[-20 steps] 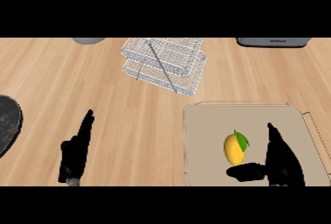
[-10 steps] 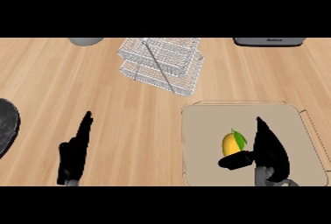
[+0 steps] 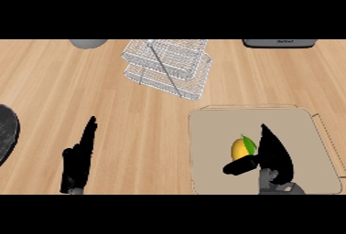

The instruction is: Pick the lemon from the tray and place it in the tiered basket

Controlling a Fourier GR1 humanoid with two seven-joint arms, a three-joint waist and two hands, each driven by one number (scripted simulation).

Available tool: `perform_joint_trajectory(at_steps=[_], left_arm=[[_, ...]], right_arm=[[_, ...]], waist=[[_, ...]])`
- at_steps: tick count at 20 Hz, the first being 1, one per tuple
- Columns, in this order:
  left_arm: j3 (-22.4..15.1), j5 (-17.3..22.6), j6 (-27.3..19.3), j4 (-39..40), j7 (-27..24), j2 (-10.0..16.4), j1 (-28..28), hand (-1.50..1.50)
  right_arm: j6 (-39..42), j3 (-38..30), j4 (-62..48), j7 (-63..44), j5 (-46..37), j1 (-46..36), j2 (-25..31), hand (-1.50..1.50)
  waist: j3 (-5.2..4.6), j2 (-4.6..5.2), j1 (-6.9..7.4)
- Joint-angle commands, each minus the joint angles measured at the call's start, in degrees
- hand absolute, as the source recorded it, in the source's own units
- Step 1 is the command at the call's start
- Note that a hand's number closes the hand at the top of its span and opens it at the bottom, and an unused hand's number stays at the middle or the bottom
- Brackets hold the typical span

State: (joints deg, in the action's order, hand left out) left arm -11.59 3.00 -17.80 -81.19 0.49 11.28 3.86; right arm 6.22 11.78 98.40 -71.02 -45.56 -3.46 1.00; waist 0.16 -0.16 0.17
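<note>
Head view: the lemon lies on the tray, a little left of the tray's middle and toward its near edge. It is a smooth yellow oval with a pointed green leaf along its upper right side. The right hand, matte black, stands just beside the fruit on its right. Its fingers are straight and held together, tapering to a point, and they overlap the lemon's right edge. The thumb sticks out to the left just below the fruit. The lemon sits in the crook between thumb and fingers, which are apart and not curled round it. Whether they actually touch it cannot be told.

The tray is a flat, pale beige slab with rounded corners and a thin raised lip, plain and dull in finish. It rests on the tabletop, which is light wood with long, streaky grain.

Close to the tray, toward the far side, stands the tiered basket, made of fine silvery wire mesh in stacked, offset rectangular levels with a thin rod across it.

The left hand rests open near the lower left, fingers straight and together, pointing away.

A dark, speckled round shape shows at the left edge. A grey rounded object and a dark grey flat one sit at the far edge.
</note>
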Motion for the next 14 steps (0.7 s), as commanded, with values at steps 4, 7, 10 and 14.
perform_joint_trajectory(at_steps=[4, 7, 10, 14], left_arm=[[1.2, 0.4, 1.3, 2.8, 1.2, -0.1, -1.6, 0.0], [1.1, 0.5, 1.8, 0.9, 0.5, -0.5, 0.6, 0.0], [0.2, -0.7, 2.1, -1.0, -0.1, 0.0, 3.8, 0.0], [1.8, -1.4, 1.2, 5.7, -2.5, -2.1, -0.7, 0.0]], right_arm=[[1.0, -1.4, -5.5, -11.1, 0.4, -4.2, -1.0, 1.5], [-1.3, 0.2, -3.0, -7.8, -1.6, 0.0, -1.0, 1.5], [-3.7, 2.7, -3.6, -3.3, -2.4, 3.3, -1.0, 1.5], [-1.1, 2.9, -7.7, 0.1, -8.1, 0.2, -0.9, 1.5]], waist=[[-0.2, 0.32, 0.14], [-0.17, 0.13, -0.07], [-0.16, 0.1, -0.04], [-0.2, 0.2, -0.29]])
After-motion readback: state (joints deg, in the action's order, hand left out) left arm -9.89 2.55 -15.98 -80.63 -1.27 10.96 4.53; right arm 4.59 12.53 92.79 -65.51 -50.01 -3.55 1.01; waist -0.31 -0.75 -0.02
